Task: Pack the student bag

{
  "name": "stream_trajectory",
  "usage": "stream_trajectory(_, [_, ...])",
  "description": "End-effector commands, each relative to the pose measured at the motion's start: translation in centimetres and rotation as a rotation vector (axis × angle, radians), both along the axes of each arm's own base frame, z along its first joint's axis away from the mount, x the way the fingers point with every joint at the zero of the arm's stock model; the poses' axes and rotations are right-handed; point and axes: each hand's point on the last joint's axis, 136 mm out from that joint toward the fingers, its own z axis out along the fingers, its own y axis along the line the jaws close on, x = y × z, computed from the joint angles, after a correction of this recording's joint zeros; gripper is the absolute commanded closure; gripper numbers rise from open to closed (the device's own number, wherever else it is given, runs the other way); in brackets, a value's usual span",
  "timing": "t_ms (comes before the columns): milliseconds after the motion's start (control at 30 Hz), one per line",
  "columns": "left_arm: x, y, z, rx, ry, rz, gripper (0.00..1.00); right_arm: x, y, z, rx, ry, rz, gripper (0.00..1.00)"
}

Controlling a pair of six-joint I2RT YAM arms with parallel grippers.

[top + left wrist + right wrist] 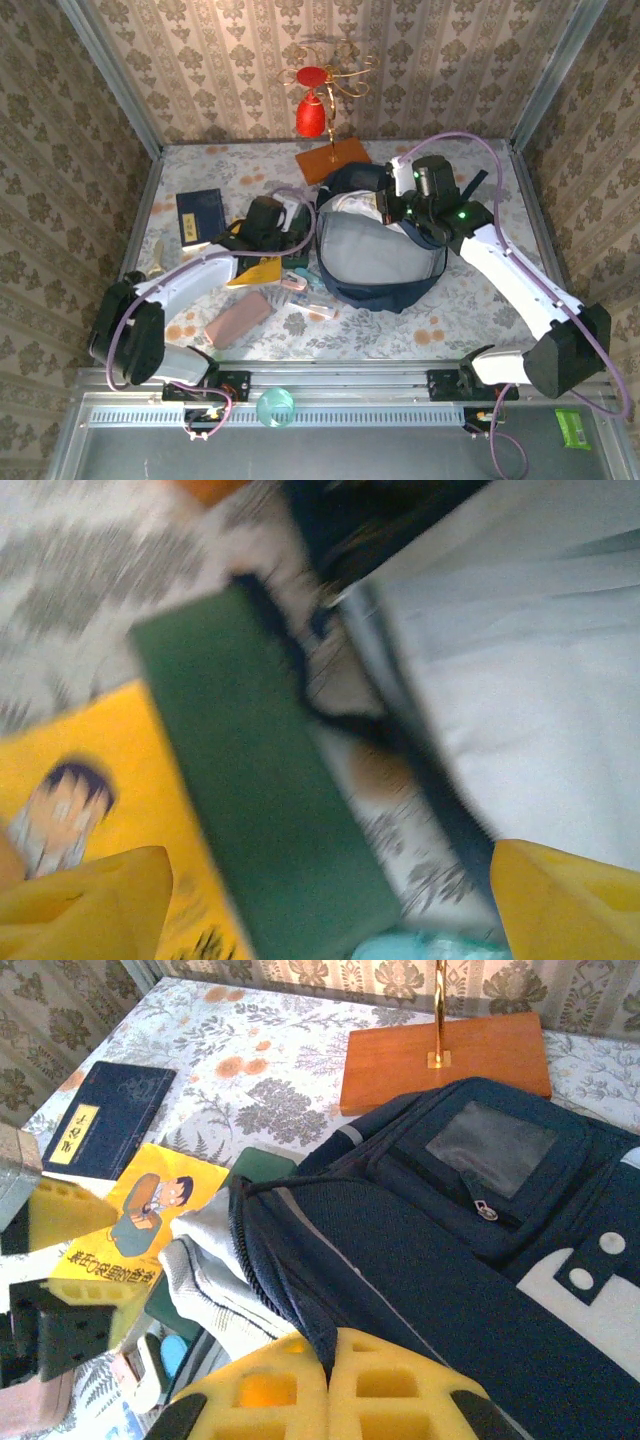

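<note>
The left wrist view is motion-blurred. There the left gripper (pixel 330 885) hangs released over a green book (pixel 260 780). The right gripper (pixel 330 1390), its 2 fingers together, is clenched on the flap of the student bag (pixel 375 255). The bag lies mid-surface, long axis near-to-far, grey lining upward. The surface (pixel 440 325) is floral and the walls (pixel 200 60) are papered.

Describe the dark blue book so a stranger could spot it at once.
Start at the large dark navy fabric backpack in the middle of the floral table. Left of it, beyond the left arm, a thin dark blue rectangular book lies flat. Unlike the yellow cartoon-cover book nearer the backpack, it is plain navy with a narrow yellow title strip.
</note>
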Motion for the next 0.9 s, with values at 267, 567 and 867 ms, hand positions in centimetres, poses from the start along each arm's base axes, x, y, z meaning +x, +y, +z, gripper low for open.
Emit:
stream_trajectory(267, [0.0, 13.5, -4.3, -0.034, 0.195, 0.499, 0.15, 0.7, 0.2, -3.7, -0.058, 0.035, -0.016, 0.99])
stream_trajectory(567, [2.4, 17.3, -5.2, -0.114, 0.22, 0.623, 0.15, -4.6, 1.3, -7.7, -0.105, 0.12, 0.076, 0.43])
stream_trajectory(867, [1.7, 17.0, -7.8, -0.1, 0.297, 0.595, 0.16, -6.9, 15.4, -7.0, 0.018, 0.166, 0.314, 0.38])
